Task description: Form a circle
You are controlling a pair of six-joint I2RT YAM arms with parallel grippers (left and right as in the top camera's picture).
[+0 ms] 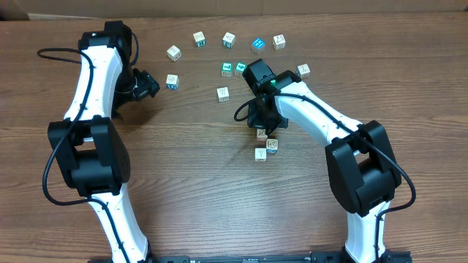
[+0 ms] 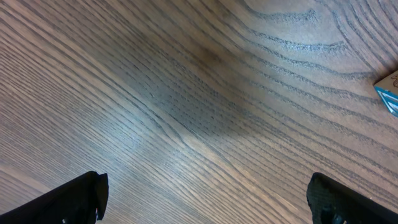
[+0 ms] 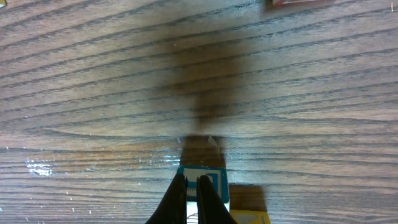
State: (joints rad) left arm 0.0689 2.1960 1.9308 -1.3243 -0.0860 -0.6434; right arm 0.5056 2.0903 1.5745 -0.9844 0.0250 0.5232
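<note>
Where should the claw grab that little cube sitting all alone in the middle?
Take the lone cube by two opposite flat sides, coming straight down from above. It sits flat on the table with bare wood all round and nothing touching it, so there is likely room on both sides.

You get soft, even light from overhead, and the top view is sharp across the whole table [image 1: 208,186], with only short, faint shadows. In your right wrist view a blurred dark shadow fills the middle and faint glare shows at lower left. Your left wrist view is dimmer at its centre.
</note>
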